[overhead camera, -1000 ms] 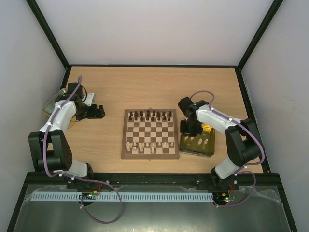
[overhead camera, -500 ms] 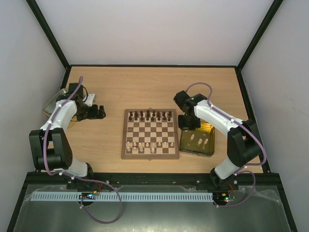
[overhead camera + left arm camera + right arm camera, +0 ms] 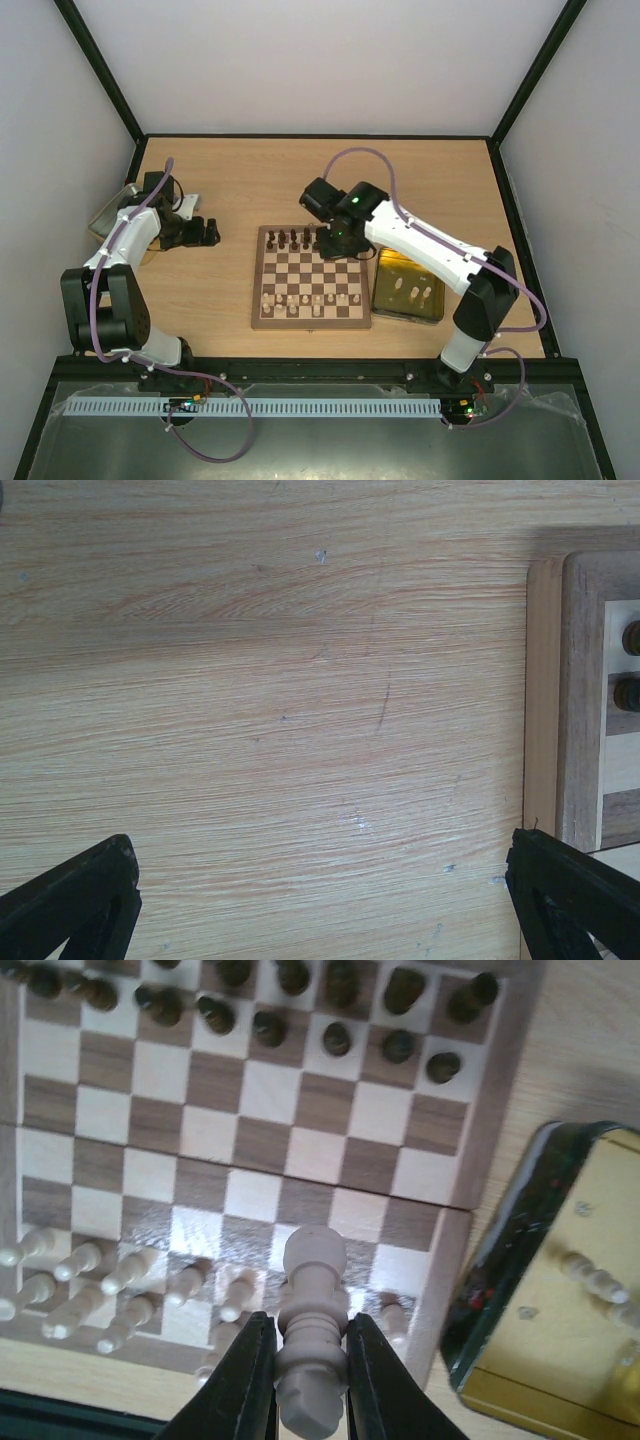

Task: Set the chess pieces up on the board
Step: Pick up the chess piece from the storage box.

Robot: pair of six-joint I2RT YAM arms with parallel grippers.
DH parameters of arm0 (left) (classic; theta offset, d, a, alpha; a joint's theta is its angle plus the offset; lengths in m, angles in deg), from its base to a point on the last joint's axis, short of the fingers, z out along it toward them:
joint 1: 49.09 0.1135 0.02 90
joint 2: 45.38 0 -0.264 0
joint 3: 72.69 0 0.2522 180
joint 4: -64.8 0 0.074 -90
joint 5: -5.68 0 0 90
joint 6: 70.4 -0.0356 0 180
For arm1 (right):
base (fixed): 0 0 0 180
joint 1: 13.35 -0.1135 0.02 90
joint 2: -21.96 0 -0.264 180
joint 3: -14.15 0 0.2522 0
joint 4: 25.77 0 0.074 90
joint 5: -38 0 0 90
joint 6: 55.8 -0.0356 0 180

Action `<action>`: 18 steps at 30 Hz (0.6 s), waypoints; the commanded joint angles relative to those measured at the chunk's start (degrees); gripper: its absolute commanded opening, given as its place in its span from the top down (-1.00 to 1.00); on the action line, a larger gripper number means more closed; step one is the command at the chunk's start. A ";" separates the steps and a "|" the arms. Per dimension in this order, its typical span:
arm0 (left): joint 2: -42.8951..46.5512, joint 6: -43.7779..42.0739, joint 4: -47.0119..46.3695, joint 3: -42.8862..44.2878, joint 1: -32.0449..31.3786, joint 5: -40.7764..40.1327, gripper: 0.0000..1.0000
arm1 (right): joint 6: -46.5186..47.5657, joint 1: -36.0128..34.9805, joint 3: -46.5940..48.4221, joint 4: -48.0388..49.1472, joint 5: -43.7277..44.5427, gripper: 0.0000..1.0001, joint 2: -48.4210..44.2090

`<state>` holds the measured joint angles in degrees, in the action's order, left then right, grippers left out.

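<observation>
Nearest the arm bases, along the bottom of the board (image 3: pixel 310 322), cream pieces (image 3: pixel 305 299) are standing in two rows. To the lower right, just beside the board's right edge, a yellow tray (image 3: pixel 405 317) is lying flat with several loose cream pieces (image 3: pixel 414 293) in it. Farther up the frame, the right gripper (image 3: pixel 308 1325) is hanging over the upper right part of the board. Its jaws are pressing together on a single cream piece (image 3: pixel 314 1260), whose rounded head is sticking out past the fingertips. Beyond it, dark pieces (image 3: pixel 290 240) are lining the board's top two rows, some of them hiding under the arm. At the left of the frame, off the board's left side, the left gripper (image 3: pixel 205 232) is hovering over bare table (image 3: pixel 250 680), jaws spread wide and gripping nothing.
</observation>
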<state>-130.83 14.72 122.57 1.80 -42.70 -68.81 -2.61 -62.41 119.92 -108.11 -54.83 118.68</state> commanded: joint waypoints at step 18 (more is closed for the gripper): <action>0.90 0.34 -0.06 -0.65 -0.17 0.66 -0.99 | -6.69 -14.37 -1.72 4.87 -6.85 0.78 7.39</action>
<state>-130.81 14.72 122.54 1.80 -42.70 -68.81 -8.36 -76.12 119.77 -105.24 -61.08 124.85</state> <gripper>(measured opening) 0.995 0.131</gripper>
